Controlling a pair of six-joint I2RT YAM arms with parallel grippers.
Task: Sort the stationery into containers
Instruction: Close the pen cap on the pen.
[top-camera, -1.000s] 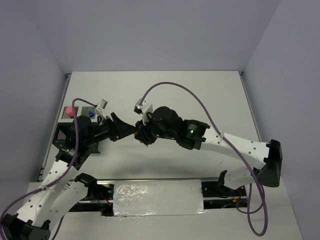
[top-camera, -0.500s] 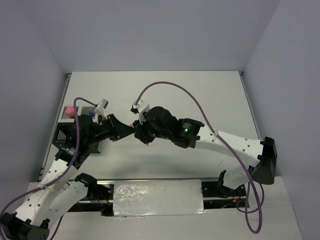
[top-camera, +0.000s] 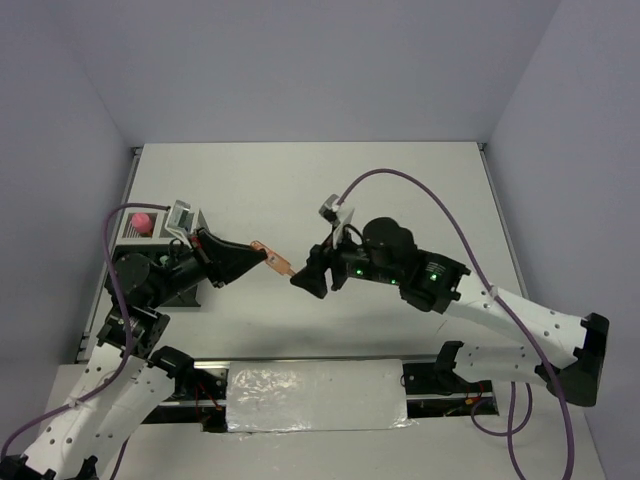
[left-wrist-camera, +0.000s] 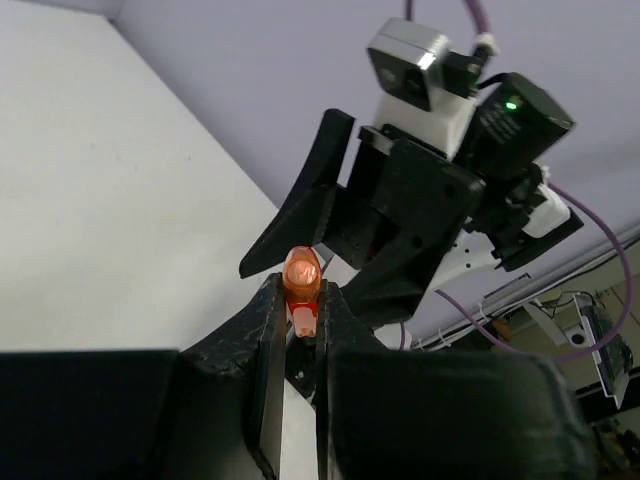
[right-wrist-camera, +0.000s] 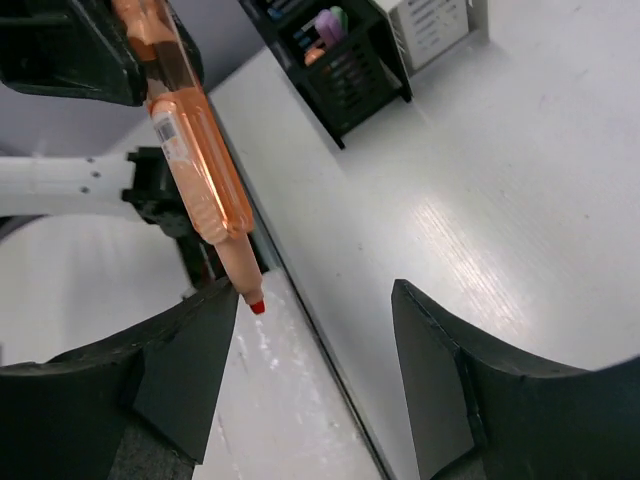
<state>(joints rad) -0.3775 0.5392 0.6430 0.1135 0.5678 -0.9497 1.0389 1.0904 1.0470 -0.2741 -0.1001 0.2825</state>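
My left gripper (top-camera: 258, 256) is shut on an orange highlighter pen (top-camera: 279, 265), holding it above the table. In the left wrist view the pen (left-wrist-camera: 303, 281) is pinched between the two fingers, cap end facing the camera. My right gripper (top-camera: 306, 277) stands open just right of the pen's free end, not touching it. In the right wrist view the pen (right-wrist-camera: 196, 170) hangs at the upper left, its red tip beside the left finger (right-wrist-camera: 190, 370). The containers (right-wrist-camera: 350, 65) show far off, with purple and green stationery inside the black one.
The white container (top-camera: 128, 238) sits at the table's left edge, with a pink-capped item (top-camera: 143, 220) standing in it. My left arm covers the black containers in the top view. A foil-covered strip (top-camera: 315, 397) lies along the near edge between the arm bases.
The left gripper closed on the orange pen while the right one still held it. The right gripper then opened and drew back to the right, leaving the pen in the left.
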